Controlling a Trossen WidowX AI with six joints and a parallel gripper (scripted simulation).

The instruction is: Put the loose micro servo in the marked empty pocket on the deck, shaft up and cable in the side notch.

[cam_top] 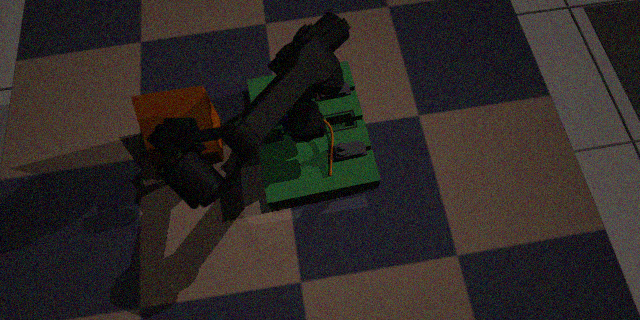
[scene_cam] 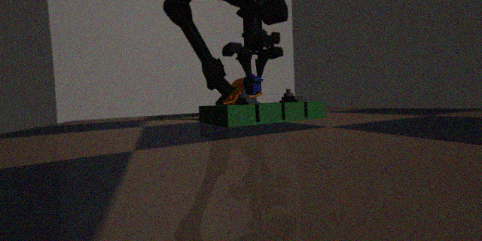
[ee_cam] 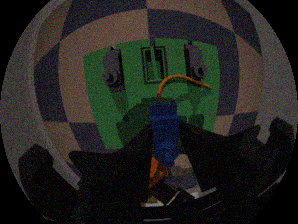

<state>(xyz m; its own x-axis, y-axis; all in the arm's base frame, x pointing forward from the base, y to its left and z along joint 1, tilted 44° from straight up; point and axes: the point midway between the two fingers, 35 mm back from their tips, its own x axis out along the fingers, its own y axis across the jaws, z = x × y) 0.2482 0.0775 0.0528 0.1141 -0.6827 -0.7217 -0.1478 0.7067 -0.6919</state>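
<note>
Servo (scene_cam: 253, 83) above deck (scene_cam: 263, 113); box (cam_top: 175, 115) beside deck.

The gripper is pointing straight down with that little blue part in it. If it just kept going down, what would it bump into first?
Most likely the green deck: the gripper holds the blue servo just above it. Whether it is lined up over the empty pocket is unclear.

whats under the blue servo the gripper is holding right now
Under the blue servo, clamped in the gripper, the green deck shows, with its pockets farther ahead. Exactly what lies directly beneath is covered by the servo and fingers.
</note>
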